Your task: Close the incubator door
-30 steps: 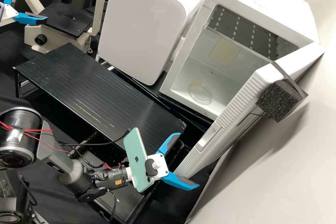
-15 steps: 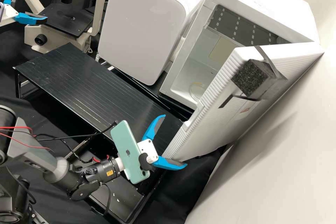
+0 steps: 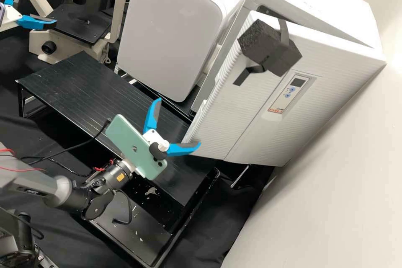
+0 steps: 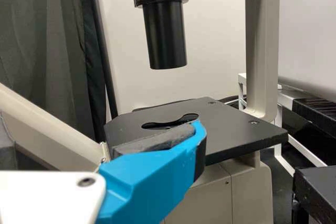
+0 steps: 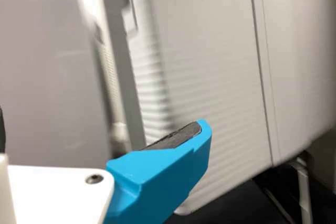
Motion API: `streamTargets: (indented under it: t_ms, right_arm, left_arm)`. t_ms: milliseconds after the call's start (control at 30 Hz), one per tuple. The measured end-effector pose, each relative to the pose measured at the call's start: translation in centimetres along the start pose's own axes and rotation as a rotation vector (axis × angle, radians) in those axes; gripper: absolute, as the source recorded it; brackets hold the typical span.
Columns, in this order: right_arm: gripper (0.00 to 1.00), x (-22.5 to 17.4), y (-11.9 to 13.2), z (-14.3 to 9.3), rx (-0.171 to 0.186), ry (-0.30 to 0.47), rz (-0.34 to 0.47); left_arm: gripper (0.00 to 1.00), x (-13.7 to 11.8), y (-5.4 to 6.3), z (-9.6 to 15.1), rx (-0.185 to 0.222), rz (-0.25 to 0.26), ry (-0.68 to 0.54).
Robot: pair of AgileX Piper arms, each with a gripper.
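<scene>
The right gripper holds nothing, its jaws spread wide above the scuffed black counter. The incubator door stands ajar, its nearest lower corner beside one jaw. With so slim a purchase, the jaw could slip off that edge and leave the door short of its seal; an overlong sweep could knock the jaws into the smooth, round-cornered cabinet. The door is white and finely ribbed. Farther from the jaws, a coarse black foam block is strapped on, before the boxy incubator body. Well apart, the left gripper has empty jaws, wide, by the beige microscope.
</scene>
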Motion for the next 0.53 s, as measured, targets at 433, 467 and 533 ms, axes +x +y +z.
streamTargets:
  t_ms: [433, 467, 533]
  right_arm:
    - [1.0, -4.1, -1.7, -0.8, 0.048, -0.046, 0.178]
    - [1.0, -4.5, -2.1, -0.8, 0.054, -0.046, 0.168]
    - [1.0, -4.8, -2.6, -0.8, 0.062, -0.048, 0.15]
  left_arm:
    - [1.0, 0.0, 0.0, 0.0, 0.0, 0.0, 0.0]
    - [1.0, 0.0, 0.0, 0.0, 0.0, 0.0, 0.0]
    - [1.0, 0.0, 0.0, 0.0, 0.0, 0.0, 0.0]
